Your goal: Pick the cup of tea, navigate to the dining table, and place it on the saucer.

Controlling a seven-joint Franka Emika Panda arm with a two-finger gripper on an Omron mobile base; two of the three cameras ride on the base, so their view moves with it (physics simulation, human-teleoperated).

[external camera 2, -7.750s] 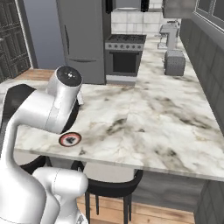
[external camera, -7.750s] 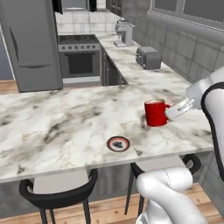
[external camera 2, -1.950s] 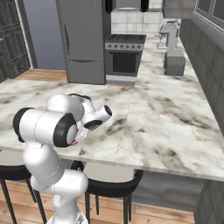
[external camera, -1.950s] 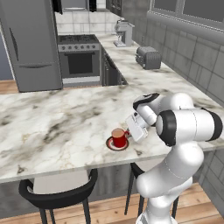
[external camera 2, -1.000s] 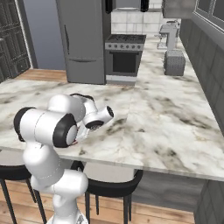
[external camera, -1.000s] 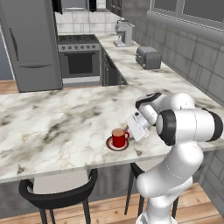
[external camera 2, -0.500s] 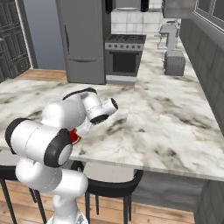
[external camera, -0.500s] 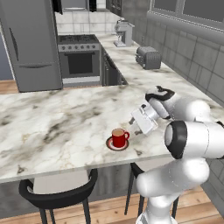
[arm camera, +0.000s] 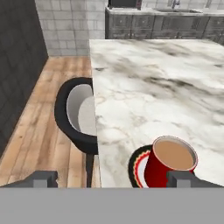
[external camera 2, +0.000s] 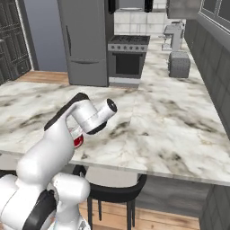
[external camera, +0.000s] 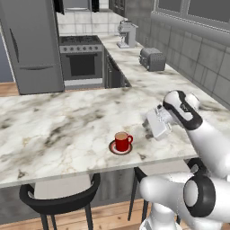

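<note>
The red cup of tea [external camera: 121, 141] stands upright on the saucer [external camera: 113, 149], near the front edge of the dining table [external camera: 54, 130]. My gripper [external camera: 149, 129] hovers a short way to its right and a little above, open and holding nothing. In the hand view the cup of tea [arm camera: 168, 168], brown liquid showing, sits on the red-rimmed saucer [arm camera: 136, 165] just ahead of the right fingertip [arm camera: 181, 178]; the gripper [arm camera: 113, 179] is spread wide. From the right base view a sliver of the cup of tea [external camera 2: 78, 142] peeks out behind my arm.
Black-framed stools [external camera: 58, 197] [arm camera: 76, 113] stand under the table's near edge, close to the saucer. A toaster [external camera: 152, 59] and coffee machine [external camera: 127, 33] sit on the far worktop, with the stove [external camera: 82, 63] and fridge [external camera: 31, 45] behind.
The gripper has opened and let go of the cup, then drawn back up and to the right. The cup stays on the saucer.
</note>
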